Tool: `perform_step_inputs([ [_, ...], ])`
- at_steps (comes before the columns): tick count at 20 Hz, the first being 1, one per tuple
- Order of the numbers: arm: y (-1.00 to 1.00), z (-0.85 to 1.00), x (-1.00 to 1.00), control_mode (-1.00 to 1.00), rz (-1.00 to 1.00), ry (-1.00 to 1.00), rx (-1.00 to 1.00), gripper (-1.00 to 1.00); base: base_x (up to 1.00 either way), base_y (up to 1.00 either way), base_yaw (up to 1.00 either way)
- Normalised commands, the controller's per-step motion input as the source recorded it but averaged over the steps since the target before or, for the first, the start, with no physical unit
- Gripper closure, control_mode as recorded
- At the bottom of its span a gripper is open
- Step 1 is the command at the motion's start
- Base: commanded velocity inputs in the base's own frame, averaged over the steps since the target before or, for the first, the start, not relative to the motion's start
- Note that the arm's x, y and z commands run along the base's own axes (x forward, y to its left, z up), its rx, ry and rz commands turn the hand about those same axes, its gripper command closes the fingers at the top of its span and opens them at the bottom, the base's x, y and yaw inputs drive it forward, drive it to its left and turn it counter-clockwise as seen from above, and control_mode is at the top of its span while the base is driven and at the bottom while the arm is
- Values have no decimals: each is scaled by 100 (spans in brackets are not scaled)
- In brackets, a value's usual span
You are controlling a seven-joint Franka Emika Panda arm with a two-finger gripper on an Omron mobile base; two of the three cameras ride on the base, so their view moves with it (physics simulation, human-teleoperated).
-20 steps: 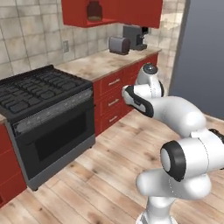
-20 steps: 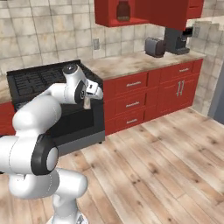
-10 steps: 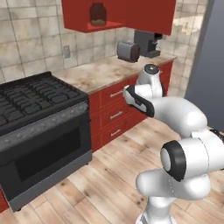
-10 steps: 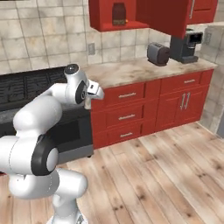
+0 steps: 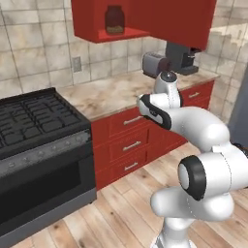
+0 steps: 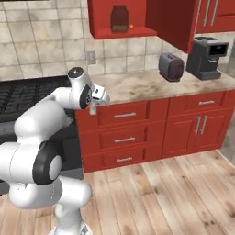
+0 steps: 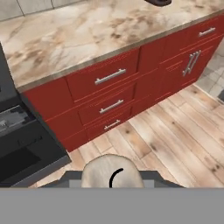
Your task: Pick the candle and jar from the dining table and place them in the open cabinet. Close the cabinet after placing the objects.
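My gripper [image 6: 93, 106] is shut on the candle [image 6: 92, 109], a small pale cylinder hanging below the hand in front of the counter's edge. From the hand, the candle [image 7: 111, 172] shows its round top and dark wick between the fingertips [image 7: 71, 177]. The jar [image 6: 120, 18] with a dark lid stands on the shelf of the red cabinet [image 6: 120, 32]; it also appears high in the left base view as the jar [image 5: 115, 19]. The cabinet door [image 6: 171, 22] stands open to the right. The dining table is out of view.
A marble counter [image 6: 147, 85] runs over red drawers [image 6: 125, 115]. On it stand a toaster [image 6: 170, 67] and a coffee machine [image 6: 206, 58]. A black stove [image 5: 35, 116] is to the left. Wooden floor [image 6: 160, 193] lies open in front.
The whole picture has shifted: the base has driven, so the counter and the open cabinet now lie nearer the middle. The arm's pose and its hold on the candle are unchanged.
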Motion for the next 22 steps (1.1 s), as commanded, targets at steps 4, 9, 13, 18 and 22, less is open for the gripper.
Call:
perform_step_inputs([
  [4,0,0,0,100,0,0,0,100,76,-62,33],
  [9,0,0,0,100,0,0,0,100,36,-60,37],
  [13,0,0,0,100,0,0,0,100,17,-61,42],
  [18,0,0,0,100,0,0,0,100,29,-76,36],
  [22,0,0,0,100,0,0,0,100,39,-94,30],
])
